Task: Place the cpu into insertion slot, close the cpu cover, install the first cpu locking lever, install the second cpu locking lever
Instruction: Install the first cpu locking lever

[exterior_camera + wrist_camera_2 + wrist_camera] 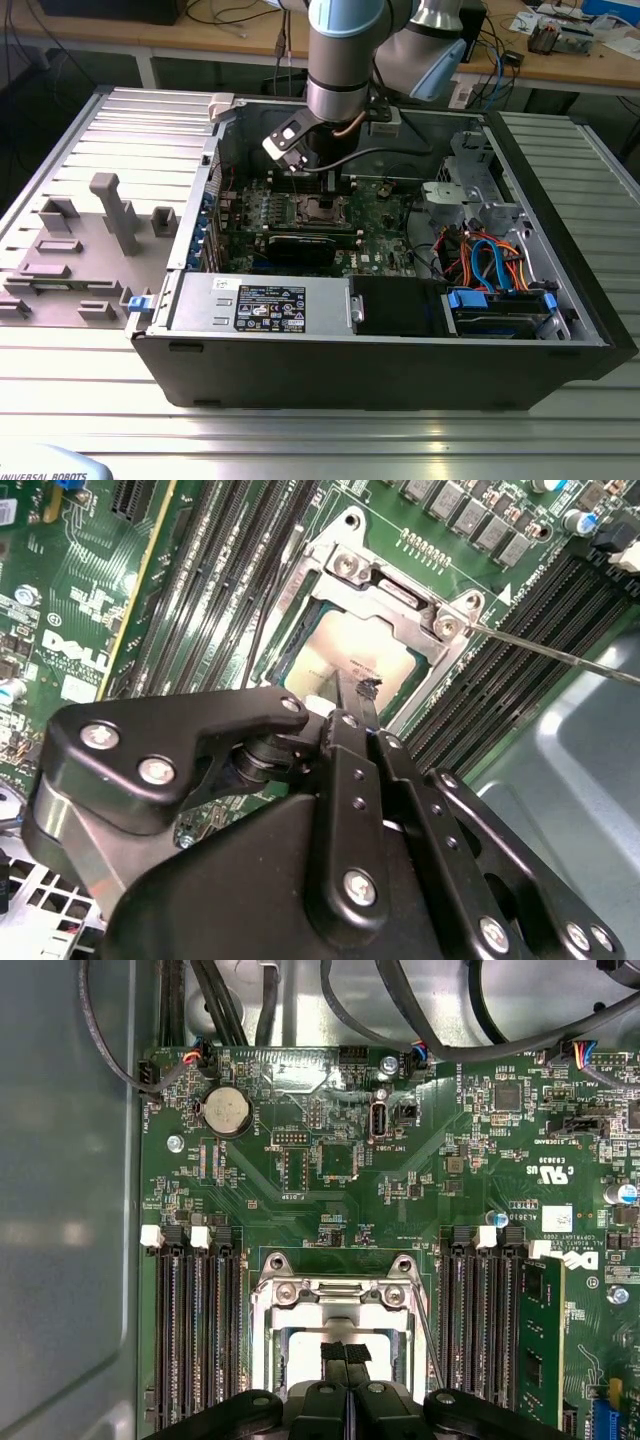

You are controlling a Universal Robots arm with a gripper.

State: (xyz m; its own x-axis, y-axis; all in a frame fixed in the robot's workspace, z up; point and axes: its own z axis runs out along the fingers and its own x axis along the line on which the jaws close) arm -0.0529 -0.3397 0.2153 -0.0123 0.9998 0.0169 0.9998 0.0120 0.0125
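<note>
Seen from the exterior view: arm (345, 60) reaching down into the open computer case (350, 370), gripper (322, 185) low over the green board (385, 215). Closer up in the second wrist view: gripper pinched shut, holding nothing, its end touching or just above the cpu (345, 655). Flat in the insertion slot (292, 652), that cpu, with the cpu cover (400, 595) lying round it. Thin locking lever (560, 655) poking out beside the cover. In the first wrist view, a round silver battery (227, 1112) well apart from the slot.

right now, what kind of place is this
Probably a robotics lab or workshop: an open computer case sits on a ribbed metal table, a robot arm reaches into it, and cluttered wooden benches stand behind.
</note>
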